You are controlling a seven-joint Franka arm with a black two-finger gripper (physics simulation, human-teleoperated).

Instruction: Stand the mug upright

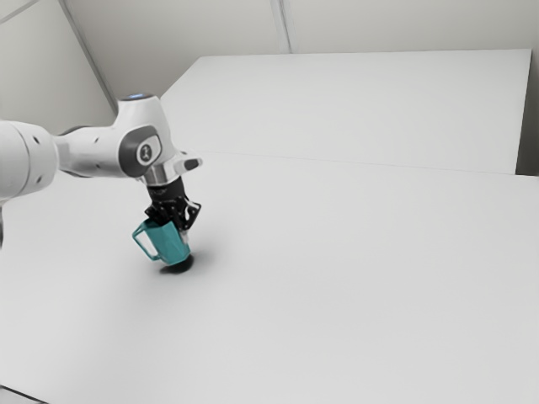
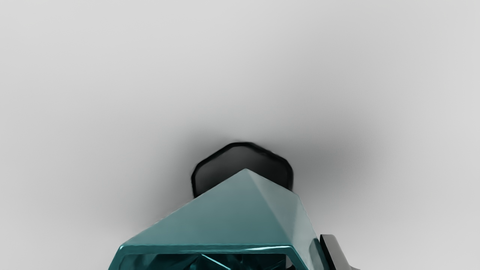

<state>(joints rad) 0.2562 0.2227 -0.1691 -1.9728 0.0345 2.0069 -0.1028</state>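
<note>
Pinching the mug with the tool, gripped near the rim, just below the wrist. Set with the mug at about six o'clock from the tool in the exterior view, close under it and touching. Pressing one finger against the outside of the mug's wall in the wrist view, with the open mouth facing back toward the camera. Leaning, not upright: mouth toward eleven o'clock, base toward five, handle out at nine. Hanging the base just above the tabletop, over a dark patch with a black outline. Peeking out past the mug's lower corner, with soft grey shadow around it.

Reaching in from nine o'clock with the white arm. Running across the corner at eight o'clock, a thin dark line. Standing farther off, from twelve round to two o'clock, a flat white panel, with a pale grey wall behind.
</note>
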